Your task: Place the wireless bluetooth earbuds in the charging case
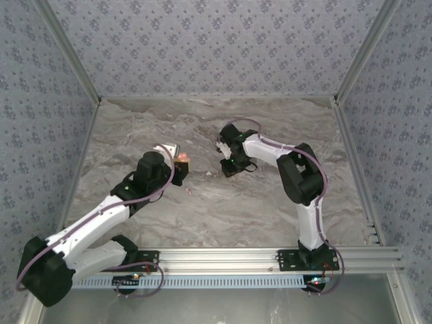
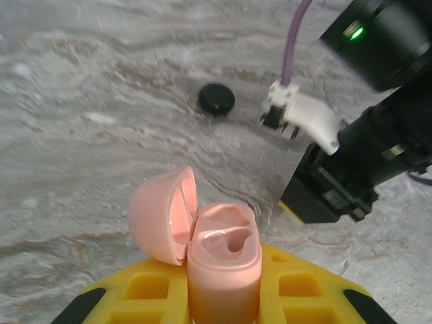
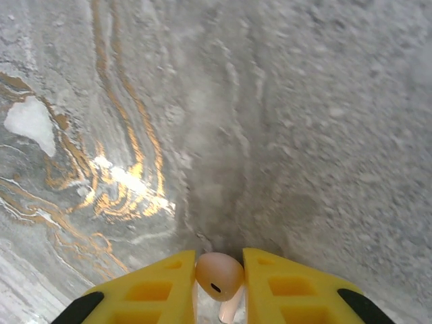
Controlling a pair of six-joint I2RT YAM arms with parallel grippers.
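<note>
So the left claw (image 2: 223, 289) is clamped on the glossy pale pink plastic charging case (image 2: 223, 260), one chunky yellow finger (image 2: 145, 291) on each side of its body. The case stands upright with its rounded lid (image 2: 165, 212) flipped open to the left, and the moulded wells face up. From the top camera that claw (image 1: 181, 162) sits about mid-bench, a little towards the left edge. I can't tell whether the case touches the grey marble-patterned bench (image 1: 236, 209) or hangs above it.

The right claw (image 3: 219, 260) is closed on a tiny pale pink stemmed earbud (image 3: 219, 275). The rounded head is pinched between the yellow fingertips and the stem points down and back towards the camera. The gold-veined bench surface lies close under it. From the top camera this claw (image 1: 228, 167) is near the bench centre, just to the right of the left one, and the two are near each other but apart.

A small flat black round disc (image 2: 216, 99) lies on the bench past the open case, on the far-edge side.
</note>
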